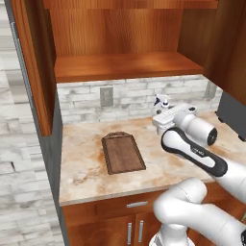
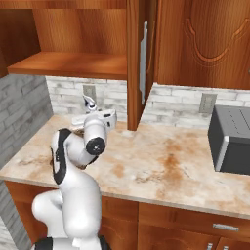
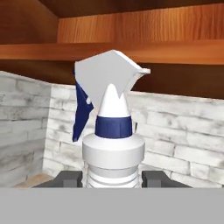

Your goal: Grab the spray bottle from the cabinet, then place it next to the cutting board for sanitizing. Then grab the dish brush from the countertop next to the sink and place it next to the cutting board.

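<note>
My gripper [image 3: 113, 179] is shut on the neck of the spray bottle [image 3: 111, 131], a white bottle with a white trigger head and blue trim, held upright. Its head [image 1: 162, 101] pokes up above the hand [image 1: 166, 117], over the countertop [image 1: 81, 158] near the back wall and right of the cutting board [image 1: 123, 153]. The dark brown board lies flat with its arched handle toward the wall. Above hangs the cabinet, its plank shelf [image 1: 125, 65] bare. From the right side the bottle [image 2: 89, 103] rises over the hand [image 2: 95, 118]. The dish brush and the sink are out of view.
The cabinet's tall door [image 1: 33, 67] stands open at the left. A dark boxy appliance [image 2: 232, 141] sits on the countertop [image 2: 161, 166] at the right. Wall outlets [image 1: 106, 96] are set in the grey brick backsplash. Lower cupboards with steel handles [image 1: 137, 204] run below.
</note>
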### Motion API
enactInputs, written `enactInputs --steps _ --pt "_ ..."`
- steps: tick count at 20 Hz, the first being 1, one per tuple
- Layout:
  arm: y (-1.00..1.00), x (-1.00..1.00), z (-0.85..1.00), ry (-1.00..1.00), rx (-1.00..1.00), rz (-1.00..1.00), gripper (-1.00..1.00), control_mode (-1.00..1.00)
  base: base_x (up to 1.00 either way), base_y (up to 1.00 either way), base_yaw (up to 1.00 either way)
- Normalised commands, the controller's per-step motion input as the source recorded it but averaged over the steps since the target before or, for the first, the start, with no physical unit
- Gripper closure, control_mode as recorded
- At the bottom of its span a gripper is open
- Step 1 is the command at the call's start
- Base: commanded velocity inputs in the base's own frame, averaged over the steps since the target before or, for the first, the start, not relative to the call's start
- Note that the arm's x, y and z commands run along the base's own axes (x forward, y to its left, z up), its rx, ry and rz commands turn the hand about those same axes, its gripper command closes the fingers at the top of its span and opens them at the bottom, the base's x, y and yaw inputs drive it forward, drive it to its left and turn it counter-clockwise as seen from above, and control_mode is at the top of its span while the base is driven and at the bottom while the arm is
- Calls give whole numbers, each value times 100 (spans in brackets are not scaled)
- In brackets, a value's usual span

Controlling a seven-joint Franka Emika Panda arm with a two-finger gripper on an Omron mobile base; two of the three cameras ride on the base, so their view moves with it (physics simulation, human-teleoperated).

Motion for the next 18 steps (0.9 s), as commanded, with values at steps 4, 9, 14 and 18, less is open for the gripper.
enactInputs --steps 4,9,14,18 --pt "0 38 -50 1 0 6 100 -100 0 0 0" --pt "0 26 -39 0 0 2 100 -100 0 0 0" --pt "0 17 -34 0 4 4 100 -100 0 0 0" --pt "0 20 -26 3 3 2 100 -100 0 0 0"
